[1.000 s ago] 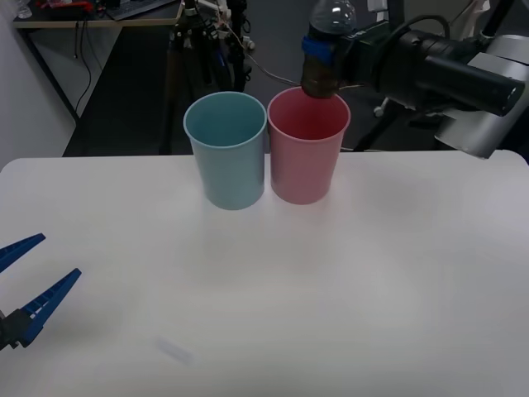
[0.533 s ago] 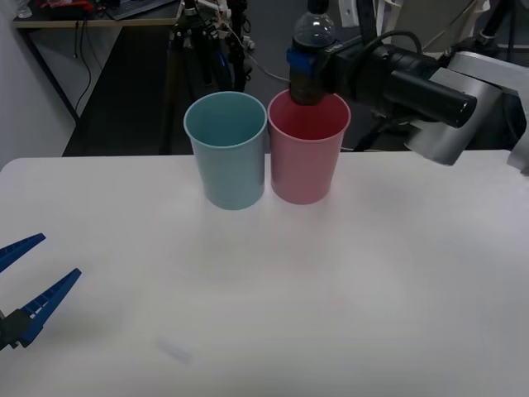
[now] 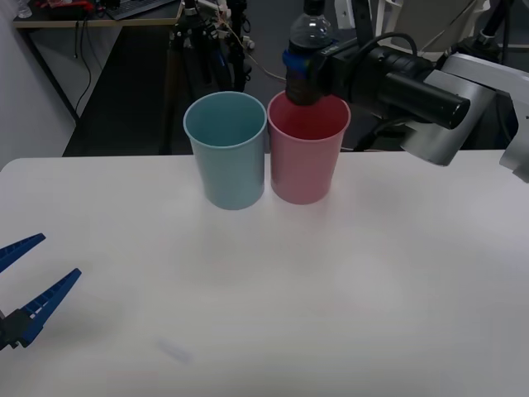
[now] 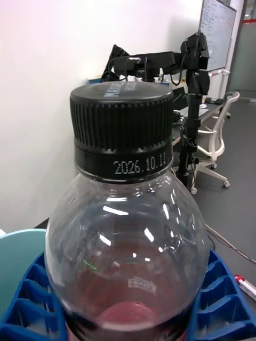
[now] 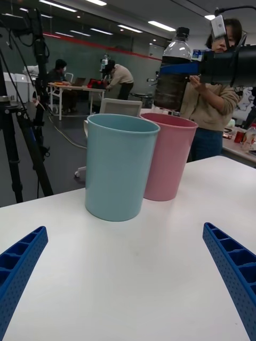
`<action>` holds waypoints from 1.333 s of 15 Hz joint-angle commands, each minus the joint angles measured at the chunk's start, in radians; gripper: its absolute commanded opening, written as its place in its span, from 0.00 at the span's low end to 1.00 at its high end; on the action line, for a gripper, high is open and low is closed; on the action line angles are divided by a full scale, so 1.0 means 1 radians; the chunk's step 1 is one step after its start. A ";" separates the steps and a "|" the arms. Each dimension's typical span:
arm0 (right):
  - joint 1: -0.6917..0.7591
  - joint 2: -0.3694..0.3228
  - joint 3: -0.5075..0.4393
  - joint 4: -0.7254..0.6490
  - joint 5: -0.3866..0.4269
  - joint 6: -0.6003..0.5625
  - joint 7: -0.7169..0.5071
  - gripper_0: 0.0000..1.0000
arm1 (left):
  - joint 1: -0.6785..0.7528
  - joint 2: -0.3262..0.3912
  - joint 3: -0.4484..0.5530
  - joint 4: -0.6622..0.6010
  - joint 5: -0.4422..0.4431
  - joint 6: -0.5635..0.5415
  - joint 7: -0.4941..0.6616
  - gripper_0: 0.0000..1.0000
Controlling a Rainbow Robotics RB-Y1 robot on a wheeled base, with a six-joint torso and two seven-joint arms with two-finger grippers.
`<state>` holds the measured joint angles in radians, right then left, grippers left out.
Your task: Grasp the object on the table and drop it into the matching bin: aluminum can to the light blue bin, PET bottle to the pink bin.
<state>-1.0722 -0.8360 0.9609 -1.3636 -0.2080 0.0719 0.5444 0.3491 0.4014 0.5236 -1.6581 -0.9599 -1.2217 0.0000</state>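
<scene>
The big white table [image 3: 347,298] has two tall cups on it, far from the robot. The light blue bin [image 3: 226,149] and the pink bin [image 3: 307,147] stand side by side and touch.

The right gripper [image 3: 299,73] reaches in from the right, up in the air. Its blue claw is closed around the PET bottle [image 3: 307,58] and holds it upright by the dark lower part. The bottle hangs just above the pink bin, at the back of the rim. Its bottom looks level with the rim or a tiny bit inside.

The left gripper [image 3: 21,285] rests low near the left edge of the table. Its claw is spread wide and has nothing in it.

I think the job is nearly finished. The bottle is picked up and carried to the right bin. What is left is to let go so it drops in.

The right wrist view shows the bottle's black cap [image 4: 122,130] very close, with a date printed on its ring, and the blue fingers [image 4: 226,298] hugging both sides. The front view shows where the bottle is over the rim. The left wrist view shows the bins from the side, with the bottle [image 5: 173,72] held over the pink one.
</scene>
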 commanded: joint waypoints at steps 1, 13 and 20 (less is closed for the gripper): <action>0.000 -0.002 -0.001 -0.002 -0.005 0.000 -0.008 1.00 | 0.000 0.000 0.000 0.000 0.000 0.000 0.000 1.00; -0.002 -0.028 -0.004 -0.031 -0.037 0.000 0.017 1.00 | 0.000 0.000 0.000 0.000 0.000 0.000 0.000 1.00; 0.009 -0.112 -0.004 -0.120 -0.142 -0.018 0.055 1.00 | 0.000 0.000 0.000 0.000 0.000 0.000 0.000 1.00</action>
<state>-1.0675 -0.9393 0.9572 -1.4747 -0.3433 0.0623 0.5946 0.3491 0.4014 0.5236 -1.6581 -0.9599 -1.2217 0.0000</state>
